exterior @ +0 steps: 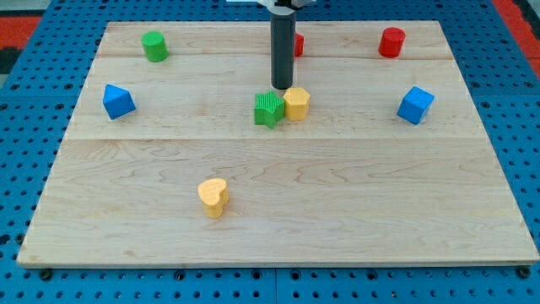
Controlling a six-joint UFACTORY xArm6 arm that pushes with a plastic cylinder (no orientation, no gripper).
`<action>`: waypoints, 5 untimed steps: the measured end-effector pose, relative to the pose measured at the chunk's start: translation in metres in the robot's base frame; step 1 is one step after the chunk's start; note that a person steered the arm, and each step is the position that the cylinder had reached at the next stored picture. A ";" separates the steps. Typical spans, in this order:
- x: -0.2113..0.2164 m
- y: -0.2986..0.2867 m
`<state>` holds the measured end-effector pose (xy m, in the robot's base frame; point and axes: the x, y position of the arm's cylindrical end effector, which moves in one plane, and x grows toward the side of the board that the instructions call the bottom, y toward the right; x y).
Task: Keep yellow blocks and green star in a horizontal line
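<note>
green star (268,109) mid-board, touching yellow hexagon (297,103) on its right, pair lying level | my tip (282,88) just above them, bare rod, no pincer | yellow heart (213,197) lower left, point toward view's bottom | red block (298,44) behind rod

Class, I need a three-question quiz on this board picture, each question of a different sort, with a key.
1. True or false: the green star touches the yellow hexagon block.
2. Which lies nearest the view's bottom? A) yellow heart block B) green cylinder C) blue cube
3. Fill in: my tip sits just toward the view's ____ of the star-and-hexagon pair.

Key: 1 true; 2 A; 3 top.
</note>
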<state>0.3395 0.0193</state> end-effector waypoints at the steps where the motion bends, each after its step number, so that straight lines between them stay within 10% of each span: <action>1: 0.010 0.008; 5: 0.044 0.008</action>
<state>0.3839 0.0275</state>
